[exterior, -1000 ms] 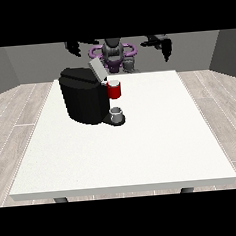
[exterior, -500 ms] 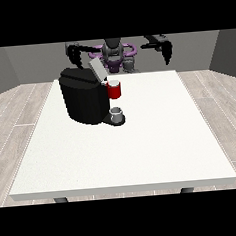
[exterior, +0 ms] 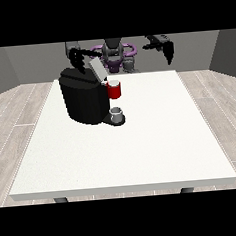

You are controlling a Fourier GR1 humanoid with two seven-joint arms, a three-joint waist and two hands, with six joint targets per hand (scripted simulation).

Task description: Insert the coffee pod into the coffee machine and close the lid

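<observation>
The black coffee machine (exterior: 83, 100) stands on the left half of the white table (exterior: 142, 148), with its grey lid (exterior: 97, 69) tilted up and open. A red thing at the machine (exterior: 115, 90) sits at its front, and a small grey cup-like thing (exterior: 117, 113) rests on its base below. The grey thing (exterior: 130, 65) beyond the table's far edge is part of the robot's own body. The hand at the view's left (exterior: 77, 61) hangs just above the machine's rear top, beside the lid. Raised over the far right of the table, the hand at the view's right (exterior: 168, 51) touches nothing.
The robot's purple and grey torso (exterior: 114, 52) is behind the far table edge. Wide white table surface stretches to the right of the machine and towards the camera.
The hand at the view's right is still raised. The one at the view's left has lowered towards the machine's top. The machine and lid have not moved.
</observation>
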